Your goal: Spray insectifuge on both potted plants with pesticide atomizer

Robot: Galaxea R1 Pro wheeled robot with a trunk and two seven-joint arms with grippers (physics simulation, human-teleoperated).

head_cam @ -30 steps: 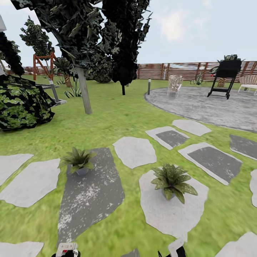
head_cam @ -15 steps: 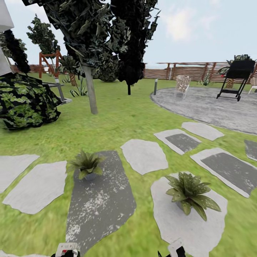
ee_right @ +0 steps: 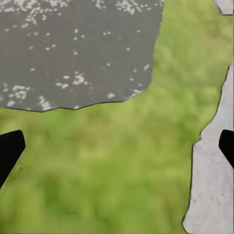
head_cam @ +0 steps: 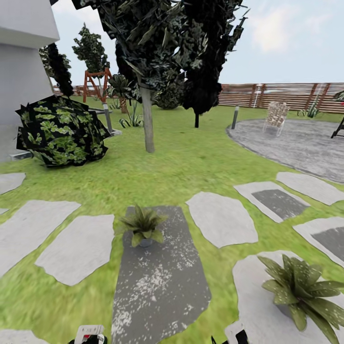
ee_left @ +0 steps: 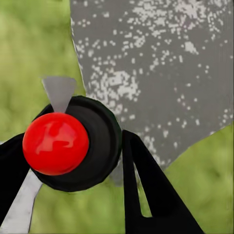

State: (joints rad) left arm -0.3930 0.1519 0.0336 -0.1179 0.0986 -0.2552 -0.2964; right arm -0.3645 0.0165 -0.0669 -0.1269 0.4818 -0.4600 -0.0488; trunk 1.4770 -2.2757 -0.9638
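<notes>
Ahead, two potted plants (head_cam: 143,225) (head_cam: 303,291); left gripper (ee_left: 73,161) clenched around atomizer (ee_left: 78,144); right gripper (ee_right: 117,146) spread, empty.

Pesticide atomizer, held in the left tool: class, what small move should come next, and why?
Probably lift and aim the pesticide atomizer at the potted plant: the left tool grips it, but it hangs over the dark stepping stone, not leaves.

Green-leaved potted plants (head_cam: 143,224) in grey pots; dark grey white-speckled stepping stone (head_cam: 160,282); green lawn (head_cam: 191,162)
</notes>
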